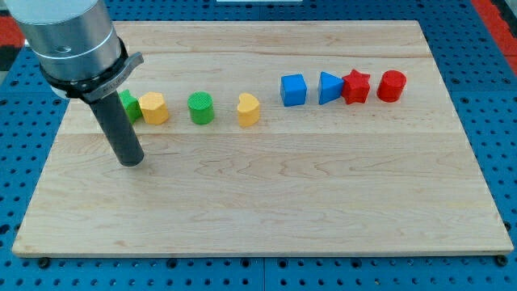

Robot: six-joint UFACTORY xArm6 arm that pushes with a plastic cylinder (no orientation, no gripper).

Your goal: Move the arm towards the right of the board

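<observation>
My tip [130,160] rests on the wooden board [266,202] at the view's left, just below a green block [129,106] that the rod partly hides, and a yellow block [153,108] beside it. Going right along the row stand a green cylinder [201,108], a yellow heart-like block [249,110], a blue cube [293,90], a blue triangle [329,87], a red star [355,86] and a red cylinder [392,86]. The tip touches none of them.
The board lies on a blue perforated table [493,97]. The arm's grey body [69,40] fills the view's top left corner.
</observation>
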